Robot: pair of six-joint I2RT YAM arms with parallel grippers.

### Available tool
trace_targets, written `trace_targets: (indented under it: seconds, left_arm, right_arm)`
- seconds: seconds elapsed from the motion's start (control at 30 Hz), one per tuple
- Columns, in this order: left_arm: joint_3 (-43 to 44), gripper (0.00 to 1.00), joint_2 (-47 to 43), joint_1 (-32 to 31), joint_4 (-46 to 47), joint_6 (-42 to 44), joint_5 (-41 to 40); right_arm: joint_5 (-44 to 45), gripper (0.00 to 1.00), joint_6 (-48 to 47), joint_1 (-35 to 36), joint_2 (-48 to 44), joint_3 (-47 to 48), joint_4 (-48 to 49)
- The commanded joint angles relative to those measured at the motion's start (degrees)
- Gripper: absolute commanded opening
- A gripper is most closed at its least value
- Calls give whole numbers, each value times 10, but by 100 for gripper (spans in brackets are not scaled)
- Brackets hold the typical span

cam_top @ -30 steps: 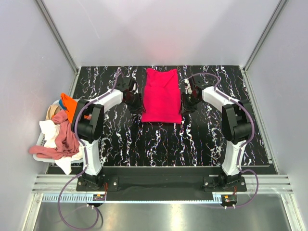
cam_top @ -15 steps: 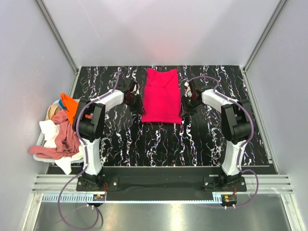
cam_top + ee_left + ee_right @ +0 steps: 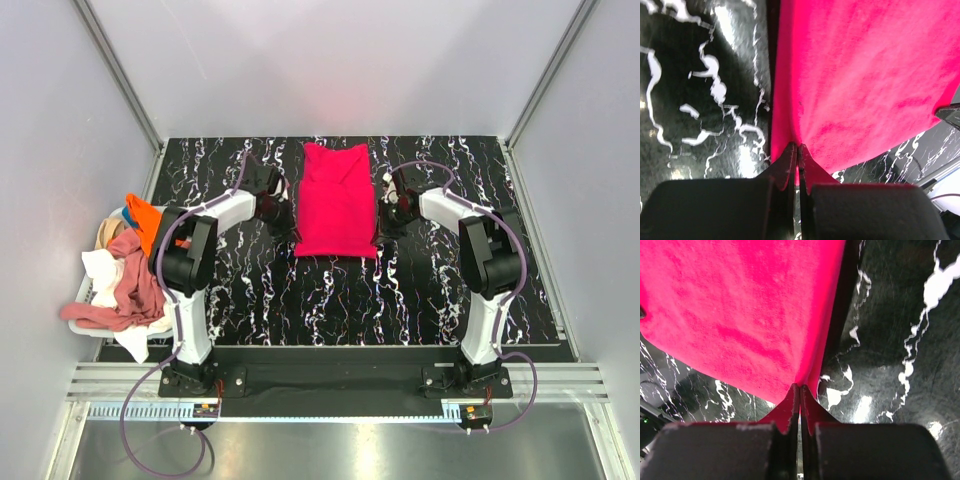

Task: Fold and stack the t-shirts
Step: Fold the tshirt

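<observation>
The left gripper (image 3: pixel 798 146) and right gripper (image 3: pixel 800 386) pinch the red shirt (image 3: pixel 336 200), seemingly by its nine and three o'clock edges.

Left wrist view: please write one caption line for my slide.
Left gripper shut on the edge of the bright pinkish-red cloth t-shirt spread on the black white-veined table.

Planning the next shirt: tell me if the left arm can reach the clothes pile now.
Probably not yet: the left hand is shut on the red t-shirt's edge. Otherwise nothing blocks the way to the pile.
</observation>
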Motion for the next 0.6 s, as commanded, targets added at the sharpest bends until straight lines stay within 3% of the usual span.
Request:
trace_targets:
  seconds: [0.0,0.57]
  left_arm:
    - [-17,0,-50,-1,13,-12,9]
    - [-65,0,-111,-1,18,-23,-2]
  right_arm:
    - [1,0,5,2,-51,-14,11]
    - [6,0,2,1,-115,-78,47]
